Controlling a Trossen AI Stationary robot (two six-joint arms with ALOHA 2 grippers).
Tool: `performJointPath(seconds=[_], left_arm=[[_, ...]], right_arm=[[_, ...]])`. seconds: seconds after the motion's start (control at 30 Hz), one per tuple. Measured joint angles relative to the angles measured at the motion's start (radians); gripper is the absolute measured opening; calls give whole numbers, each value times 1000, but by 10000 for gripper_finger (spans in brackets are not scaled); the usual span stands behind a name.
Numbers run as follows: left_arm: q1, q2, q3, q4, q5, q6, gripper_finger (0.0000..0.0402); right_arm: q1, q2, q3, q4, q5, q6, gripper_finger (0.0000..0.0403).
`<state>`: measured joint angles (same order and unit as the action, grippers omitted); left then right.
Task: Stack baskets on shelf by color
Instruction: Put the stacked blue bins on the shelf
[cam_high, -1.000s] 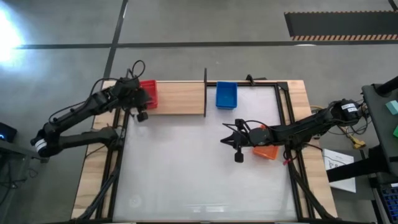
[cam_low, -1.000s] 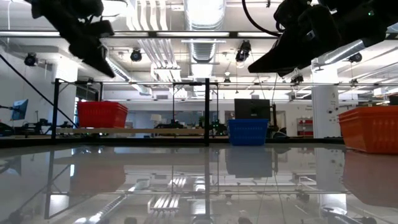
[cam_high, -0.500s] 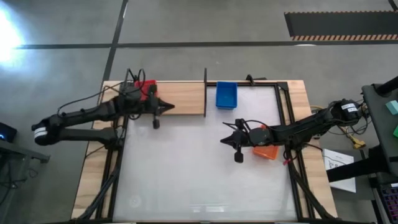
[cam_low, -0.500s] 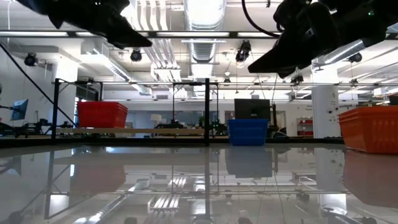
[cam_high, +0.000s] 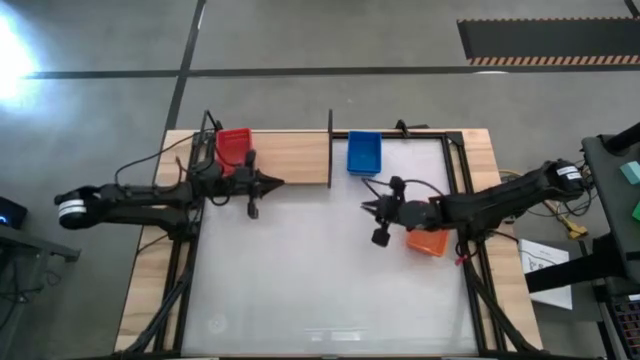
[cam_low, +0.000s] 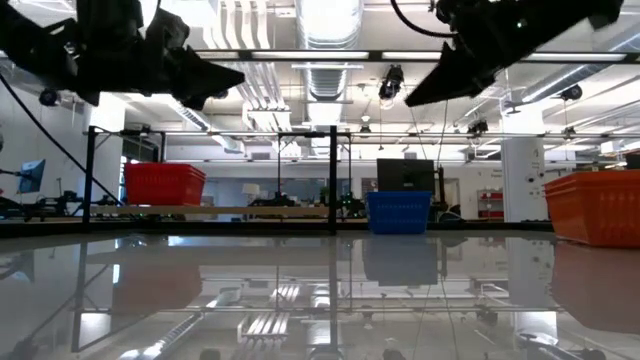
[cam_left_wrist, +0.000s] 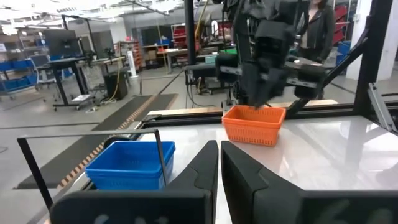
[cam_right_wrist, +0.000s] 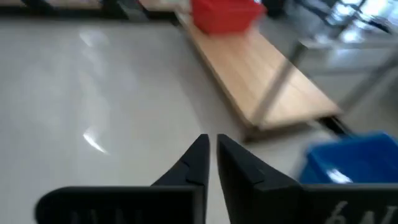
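The large white glossy bench (cam_high: 320, 290) is seen from above, with the light-wood rectangular shelf (cam_high: 290, 158) lying along its far edge. One red perforated plastic basket (cam_high: 234, 146) is placed at the shelf's outer end, well apart from the thin dark post (cam_high: 330, 148). A blue perforated plastic basket (cam_high: 364, 153) is left on the bench just beside the post, and an orange perforated plastic basket (cam_high: 427, 242) is left near the bench's right edge. The task is judged barely begun: two baskets are yet to be shelved. The left gripper (cam_high: 272, 183) is held over the shelf's near edge, fingers together, empty. The right gripper (cam_high: 368, 207) is held beside the orange basket, fingers likewise together.
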<state>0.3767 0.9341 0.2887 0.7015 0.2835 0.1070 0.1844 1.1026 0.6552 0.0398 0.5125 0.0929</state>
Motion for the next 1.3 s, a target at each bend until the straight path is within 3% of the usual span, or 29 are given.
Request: performJointPath(seconds=[0.13,0.27,0.43,0.53,0.67,0.83,1.0,1.3], left_arm=[[0,-21,-42,33,1,-28,3],[-1,-52,-68,38,13,-48,3],[-2,-99,-105,57,17,-49,3],[-3,-130,-126,55,26,-48,3],[-4,-178,-156,57,26,-49,3],[-4,-219,-182,56,27,-50,3],[-5,-240,-183,45,28,-51,3],[-5,-265,-183,-15,28,-75,3]], right_arm=[[-6,-14,146,-413,98,112,64],[-34,2,257,-717,159,197,111],[-102,18,323,-911,86,254,166],[-152,21,339,-905,17,223,192],[-254,47,333,-769,-69,66,217],[-406,109,310,-625,-242,-110,240],[-521,196,309,-557,-330,-216,254],[-566,401,410,-568,-341,-316,247]])
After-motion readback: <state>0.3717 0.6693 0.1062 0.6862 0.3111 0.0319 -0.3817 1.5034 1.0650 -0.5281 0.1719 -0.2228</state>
